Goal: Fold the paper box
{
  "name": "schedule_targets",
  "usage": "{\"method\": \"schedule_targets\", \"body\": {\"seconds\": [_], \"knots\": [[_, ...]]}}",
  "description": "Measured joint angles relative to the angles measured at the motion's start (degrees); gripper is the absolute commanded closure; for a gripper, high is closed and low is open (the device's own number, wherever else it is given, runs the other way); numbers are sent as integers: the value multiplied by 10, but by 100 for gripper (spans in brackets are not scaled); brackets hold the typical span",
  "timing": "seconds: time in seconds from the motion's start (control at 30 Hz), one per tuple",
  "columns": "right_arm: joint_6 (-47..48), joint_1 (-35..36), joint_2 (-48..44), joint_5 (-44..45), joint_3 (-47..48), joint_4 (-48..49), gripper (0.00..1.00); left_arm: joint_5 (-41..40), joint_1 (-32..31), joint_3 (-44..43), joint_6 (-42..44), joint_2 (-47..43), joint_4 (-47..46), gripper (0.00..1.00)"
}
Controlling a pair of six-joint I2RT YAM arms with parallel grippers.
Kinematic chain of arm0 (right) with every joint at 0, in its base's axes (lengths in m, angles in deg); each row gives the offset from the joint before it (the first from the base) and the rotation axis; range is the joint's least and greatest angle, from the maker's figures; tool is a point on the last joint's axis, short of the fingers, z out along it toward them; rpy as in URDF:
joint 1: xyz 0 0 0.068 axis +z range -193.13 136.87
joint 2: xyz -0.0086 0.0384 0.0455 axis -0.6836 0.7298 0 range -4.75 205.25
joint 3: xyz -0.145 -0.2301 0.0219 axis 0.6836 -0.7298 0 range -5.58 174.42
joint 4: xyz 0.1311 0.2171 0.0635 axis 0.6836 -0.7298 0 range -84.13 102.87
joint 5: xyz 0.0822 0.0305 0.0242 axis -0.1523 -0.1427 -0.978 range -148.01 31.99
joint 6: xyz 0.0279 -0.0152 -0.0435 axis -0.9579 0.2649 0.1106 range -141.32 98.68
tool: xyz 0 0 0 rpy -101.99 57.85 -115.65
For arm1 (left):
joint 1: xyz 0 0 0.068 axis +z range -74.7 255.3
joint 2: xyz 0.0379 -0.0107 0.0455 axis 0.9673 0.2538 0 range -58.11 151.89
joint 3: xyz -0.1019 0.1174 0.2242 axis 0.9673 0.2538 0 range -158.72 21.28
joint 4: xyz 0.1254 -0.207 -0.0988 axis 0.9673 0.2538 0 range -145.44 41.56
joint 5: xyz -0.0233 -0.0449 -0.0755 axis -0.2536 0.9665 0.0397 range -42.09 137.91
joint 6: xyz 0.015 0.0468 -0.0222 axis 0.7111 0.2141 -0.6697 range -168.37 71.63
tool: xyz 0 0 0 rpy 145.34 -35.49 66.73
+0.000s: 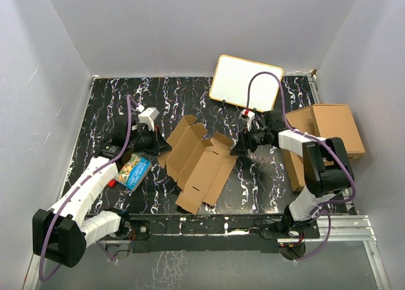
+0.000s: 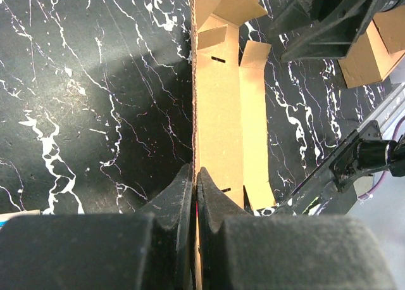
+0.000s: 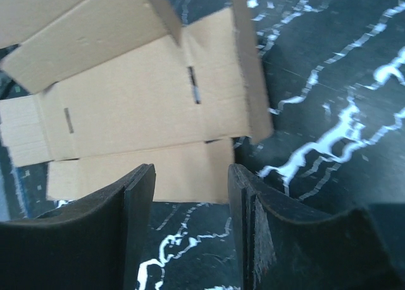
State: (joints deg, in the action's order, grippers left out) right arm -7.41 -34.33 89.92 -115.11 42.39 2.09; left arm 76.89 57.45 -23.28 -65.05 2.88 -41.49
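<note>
The paper box point(image 1: 199, 163) is a brown die-cut cardboard sheet, partly creased, lying mid-table with its left panel raised on edge. My left gripper point(image 1: 160, 144) is shut on that raised left panel; in the left wrist view its jaws point(image 2: 195, 176) pinch the thin cardboard edge, and the sheet point(image 2: 218, 106) runs away from them. My right gripper point(image 1: 237, 149) stands at the sheet's right side. In the right wrist view it point(image 3: 190, 176) is open, with the cardboard's point(image 3: 139, 100) near edge showing between the finger tips and only tabletop below it.
A blue picture book point(image 1: 133, 171) lies by the left arm. A pile of larger brown boxes point(image 1: 326, 135) stands at the right, close to the right arm. A white board point(image 1: 247, 82) leans at the back. The black marbled table point(image 1: 107, 106) is walled on three sides.
</note>
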Motion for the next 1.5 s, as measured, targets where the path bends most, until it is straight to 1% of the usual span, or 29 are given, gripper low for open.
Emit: {"method": "schedule_targets", "body": {"seconds": [0.17, 0.3, 0.43, 0.5, 0.63, 0.73, 0.87, 0.93, 1.03, 1.13, 1.27, 1.33, 1.5], "knots": [[-1, -9, 0, 63, 1, 1, 46, 2, 0, 0, 4, 1, 0, 100], [1, -8, 10, 74, 8, -2, 46, 4, 0, 0, 4, 5, -2, 100], [9, 2, 21, 71, 10, -12, 55, 4, 0, 0, 4, 7, -2, 100], [12, 6, 26, 67, 12, -18, 64, 4, 0, 0, 4, 7, -2, 100], [26, 12, 29, 52, 16, -33, 76, 4, 0, -3, 5, 10, -2, 100], [39, 16, 29, 39, 20, -45, 83, 4, 0, -9, 6, 15, -3, 100], [61, 31, 23, 38, 22, -59, 87, 4, 0, -13, 7, 20, -2, 100], [72, 46, 16, 53, 22, -59, 87, 4, 0, -16, 7, 26, -2, 100], [85, 70, 9, 80, 22, -59, 84, 5, 0, -21, 9, 38, -2, 100], [90, 82, 9, 88, 23, -60, 81, 6, 0, -30, 15, 53, 0, 100], [100, 82, 9, 90, 27, -71, 79, 5, 0, -49, 29, 74, 3, 100], [102, 78, 8, 90, 29, -76, 74, 5, 0, -62, 41, 88, 7, 100], [103, 63, -6, 80, 29, -87, 69, 4, 6, -82, 68, 113, 15, 100]]}}
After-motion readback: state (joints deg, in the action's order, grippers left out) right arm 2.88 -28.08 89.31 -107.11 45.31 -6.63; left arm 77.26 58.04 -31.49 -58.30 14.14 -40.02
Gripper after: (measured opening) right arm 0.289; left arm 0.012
